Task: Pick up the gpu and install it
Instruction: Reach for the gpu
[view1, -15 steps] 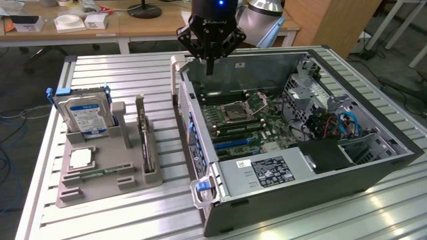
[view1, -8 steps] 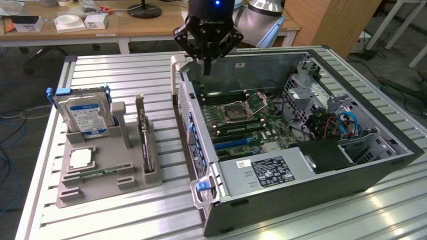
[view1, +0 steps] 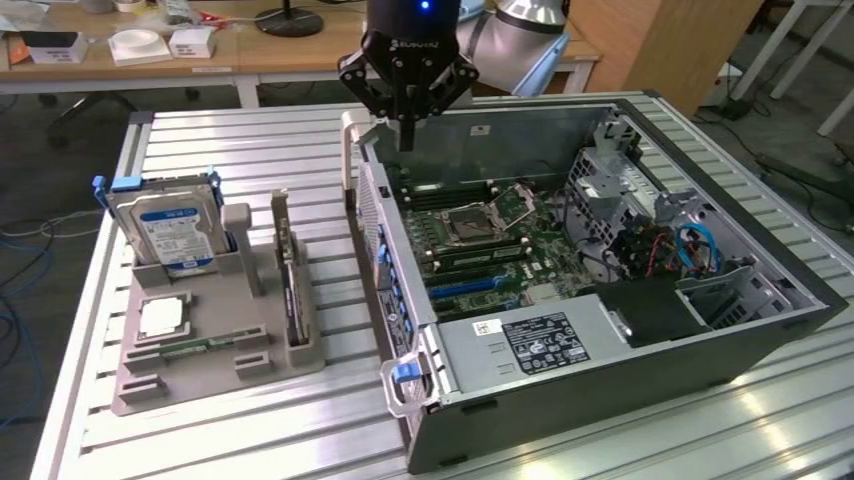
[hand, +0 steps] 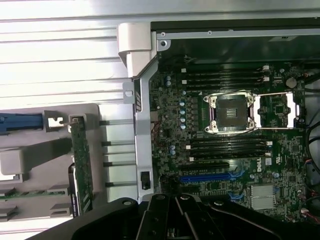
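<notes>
1. The claw (view1: 404, 135) is seen in the upper middle of the exterior view, its fingers pressed together on nothing, above the rear wall of the open computer case (view1: 641, 400).
2. A motherboard (view1: 494, 240) with an opened processor socket (view1: 487, 212) and a labelled power supply (view1: 527, 335) are housed in the case.
3. At the exterior view's left, a grey holder (view1: 200, 375) on the bench (view1: 240, 130) is loaded with a hard drive (view1: 167, 230) and the gpu (view1: 286, 270).
4. The gpu, a thin dark card, is stood on edge in the holder's slot nearest the case, well apart from the claw.
</notes>
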